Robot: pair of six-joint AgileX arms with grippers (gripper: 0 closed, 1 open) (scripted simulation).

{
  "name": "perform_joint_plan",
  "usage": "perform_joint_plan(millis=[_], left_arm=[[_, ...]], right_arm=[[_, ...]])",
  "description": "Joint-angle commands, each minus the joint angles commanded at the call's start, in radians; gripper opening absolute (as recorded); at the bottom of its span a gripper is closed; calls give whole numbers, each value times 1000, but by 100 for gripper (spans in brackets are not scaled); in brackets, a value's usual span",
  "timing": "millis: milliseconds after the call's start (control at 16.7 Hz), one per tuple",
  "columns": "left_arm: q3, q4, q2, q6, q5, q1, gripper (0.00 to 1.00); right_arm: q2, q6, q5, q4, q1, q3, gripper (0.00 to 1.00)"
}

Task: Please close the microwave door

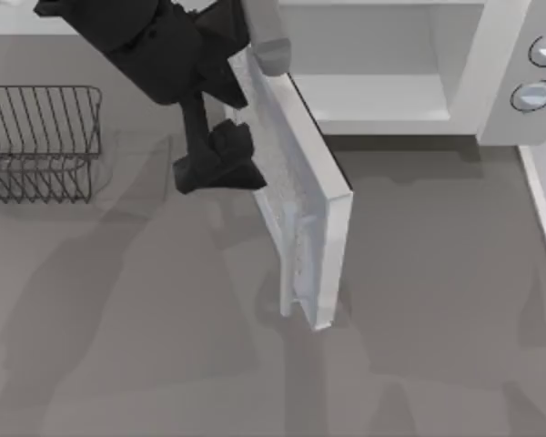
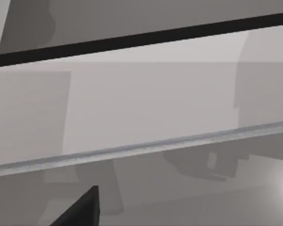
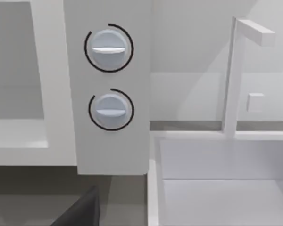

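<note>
Microwave door (image 1: 302, 205) is hanging wide open off the left side of the microwave body (image 1: 382, 64), which sits along the far edge of the counter (image 1: 419, 346), right of the middle. So the closing looks barely started, if at all: the panel sticks out toward the near edge with the cavity fully exposed, and pretty much the whole swing is left. Its long axis runs from the hinge at the body out toward the near edge, angled a bit to the right, free end nearest us. Speckled window faces left, toward the left gripper (image 1: 220, 162), which sits just beside that outer face, maybe touching, hard to call. Can't tell how far its fingers are spread, and it doesn't seem to be gripping anything. Right wrist view looks at the two knobs (image 3: 108, 77) and a sink (image 3: 217, 179). Wire rack (image 1: 38, 141) near the left edge.
</note>
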Motion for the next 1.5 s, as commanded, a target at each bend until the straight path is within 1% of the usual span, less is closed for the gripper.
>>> perform_joint_plan(millis=[60,840,900,1500], left_arm=[[0,0,0,0,0,0,100],[0,0,0,0,0,0,2],[0,0,0,0,0,0,0],[10,3,7,-10,-3,-8,0]], right_arm=[[0,0,0,0,0,0,100],[0,0,0,0,0,0,100],[0,0,0,0,0,0,100],[0,0,0,0,0,0,100]])
